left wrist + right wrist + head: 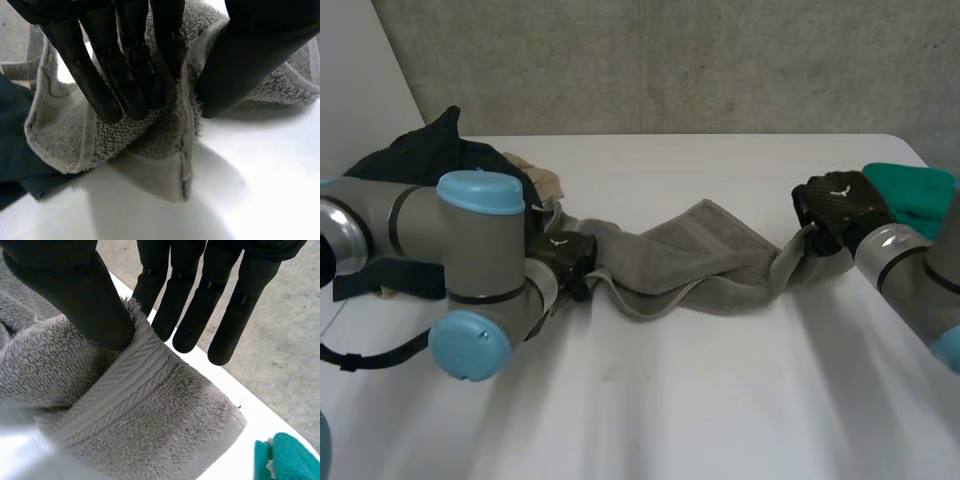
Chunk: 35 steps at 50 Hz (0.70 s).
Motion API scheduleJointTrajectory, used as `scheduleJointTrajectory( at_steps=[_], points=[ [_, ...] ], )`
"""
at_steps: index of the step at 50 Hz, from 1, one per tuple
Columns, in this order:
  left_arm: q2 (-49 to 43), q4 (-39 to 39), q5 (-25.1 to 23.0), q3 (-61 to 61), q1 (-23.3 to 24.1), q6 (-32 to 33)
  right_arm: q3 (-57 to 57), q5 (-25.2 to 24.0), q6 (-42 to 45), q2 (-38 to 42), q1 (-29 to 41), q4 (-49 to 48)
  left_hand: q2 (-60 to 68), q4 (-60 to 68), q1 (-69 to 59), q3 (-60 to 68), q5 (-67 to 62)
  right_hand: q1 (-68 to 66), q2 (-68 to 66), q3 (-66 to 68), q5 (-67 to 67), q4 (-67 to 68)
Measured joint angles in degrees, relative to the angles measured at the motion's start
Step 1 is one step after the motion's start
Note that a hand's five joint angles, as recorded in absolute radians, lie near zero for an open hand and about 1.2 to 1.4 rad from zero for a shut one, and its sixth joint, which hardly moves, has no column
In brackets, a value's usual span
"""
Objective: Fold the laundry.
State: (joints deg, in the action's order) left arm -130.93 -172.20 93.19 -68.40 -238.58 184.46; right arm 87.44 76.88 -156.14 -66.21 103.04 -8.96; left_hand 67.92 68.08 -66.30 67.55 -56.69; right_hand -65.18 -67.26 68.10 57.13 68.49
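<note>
**Grey towel (pixel 700 255) being held out between both hands, ready to be spread**

The white table (pixel 650 400) is carrying most of the load. The grey towel is lying across its middle as a rumpled, half-twisted band, running from one hand to the other. A heap of dark garments (pixel 430 150) is sitting at the far left, a teal cloth (pixel 910 190) at the far right, and a beige cloth (pixel 542 180) is peeking out beside the dark heap.

The left hand (pixel 563 258) is gripping the towel's left end, a ridge of terry pinched between its straight fingers (pixel 125 75) and thumb. The right hand (pixel 835 205) is pinching the banded hem at the right end, thumb on top and fingers behind.

By my reading, the step in hand is opening this one towel flat; no fold is being made yet. The next move is asking for the hands to draw apart and lift, so the twist drops out, and then to lay the towel square on bare table.

The left arm is covering part of the towel's left end and much of the dark heap. Which corners the hands are holding is hard to make out, since the cloth is bunching at both ends.
</note>
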Motion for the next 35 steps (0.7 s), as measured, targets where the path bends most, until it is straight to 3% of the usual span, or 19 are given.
scheduleJointTrajectory(
  at_steps=[5,10,16,19,25,35],
  points=[
    [1.65,3.37,2.65,2.44,0.19,1.13,-1.36,0.03,1.34,-2.74,-1.95,1.75,0.35,0.39,0.00,0.43,-0.01,0.00,0.00,0.00,0.00,0.01],
    [15.35,7.93,3.29,1.52,-0.96,5.51,-6.86,-0.49,6.45,-10.28,-6.75,9.29,0.35,0.41,0.00,0.43,-0.01,0.00,0.00,0.00,0.00,0.01],
    [35.09,10.03,0.22,1.92,-2.99,12.28,-19.69,-2.41,9.00,-18.09,-12.34,22.04,0.45,0.43,0.00,0.47,0.00,0.00,0.00,0.00,0.00,0.00],
    [38.69,11.60,-0.94,4.03,-4.03,13.93,-24.75,-3.84,8.31,-19.11,-13.78,27.01,0.48,0.44,0.00,0.47,0.00,0.00,-0.01,0.00,0.00,0.00],
    [36.34,14.84,-1.94,8.79,-5.04,15.01,-29.35,-6.69,6.66,-18.30,-14.87,32.21,0.48,0.59,0.00,0.47,-0.01,0.00,0.00,0.00,0.00,0.00],
    [15.59,14.19,-1.15,20.58,-4.58,17.83,-30.05,-5.03,6.27,-7.02,-11.05,28.49,0.52,0.65,0.00,0.65,-0.01,0.00,0.00,0.00,0.00,0.00]
  ],
)
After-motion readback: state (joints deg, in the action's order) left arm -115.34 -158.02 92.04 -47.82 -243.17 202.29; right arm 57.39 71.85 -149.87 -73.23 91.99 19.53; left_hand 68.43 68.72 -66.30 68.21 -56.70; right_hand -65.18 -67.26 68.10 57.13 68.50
